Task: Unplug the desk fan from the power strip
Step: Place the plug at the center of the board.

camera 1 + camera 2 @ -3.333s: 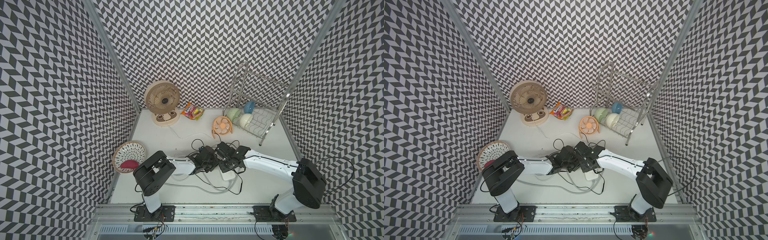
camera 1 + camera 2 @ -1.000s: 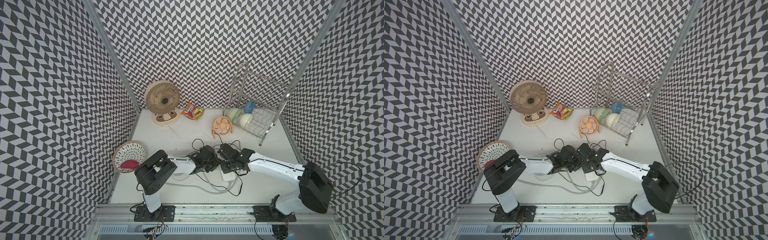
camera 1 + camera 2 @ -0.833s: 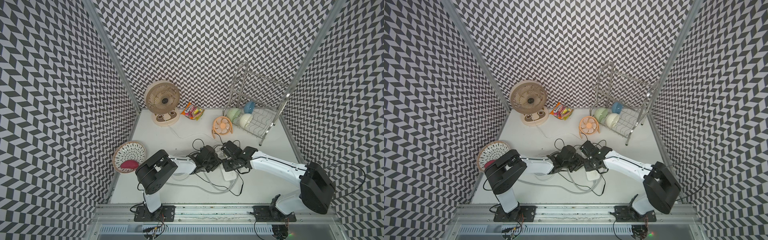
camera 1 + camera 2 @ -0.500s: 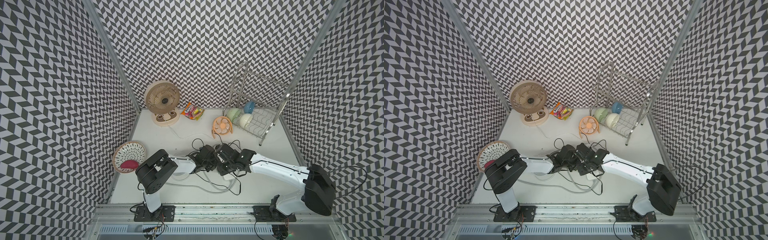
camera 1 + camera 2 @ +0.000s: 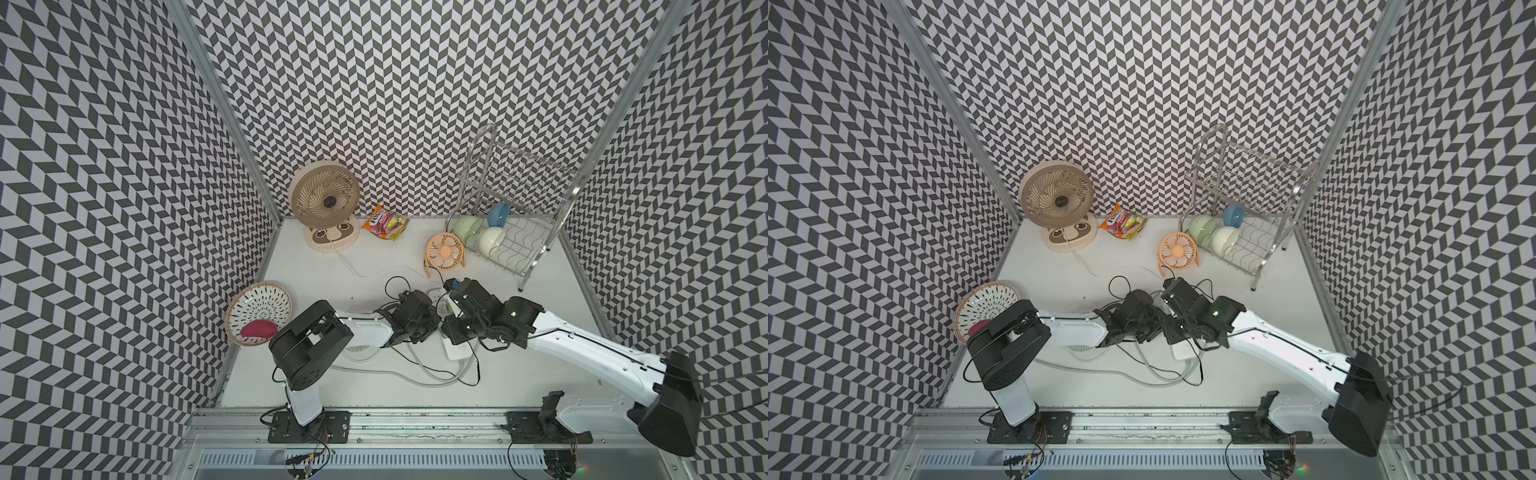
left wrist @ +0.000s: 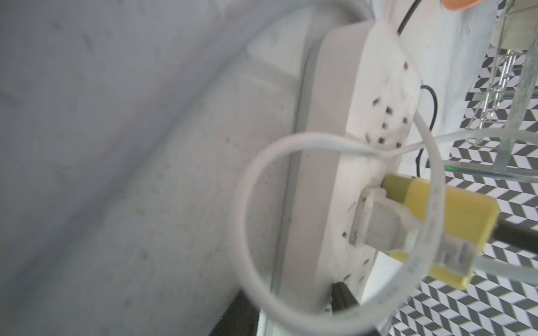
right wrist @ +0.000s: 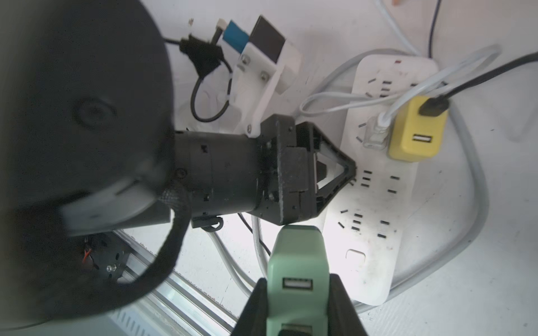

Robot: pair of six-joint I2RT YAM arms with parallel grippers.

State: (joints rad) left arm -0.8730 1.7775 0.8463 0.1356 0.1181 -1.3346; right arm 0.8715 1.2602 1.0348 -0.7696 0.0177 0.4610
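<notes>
- Strip (image 7: 375, 203): lying flat mid-desk (image 5: 311, 282), betw. the two arms, grey cable looping round it. Carrying a yellow adapter (image 7: 416, 136) w/ black lead, and a white plug (image 7: 375, 133) touching it on one side. Other sockets in view showing bare.
- Green adapter (image 7: 297, 261): sitting pinched betw. R fingers (image 7: 340, 305), out of the strip's sockets, near its switch end.
- L fingers (image 7: 329, 151): pointing at the strip's long edge, tips part open.
- Rack (image 5: 515, 249): standing back R of desk, holding 3 bowls on edge: green (image 5: 465, 227), blue (image 5: 498, 214), cream (image 5: 490, 239).
- Basket (image 5: 259, 303): sitting at desk's L edge, holding one pink item (image 5: 258, 329).
- Beige fan (image 5: 324, 203): standing in back L corner, white lead trailing toward mid-desk.
- Orange fan (image 5: 445, 252): standing just beside the rack.
- Snack bag (image 5: 384, 218): lying betw. the fans, by the back wall.
</notes>
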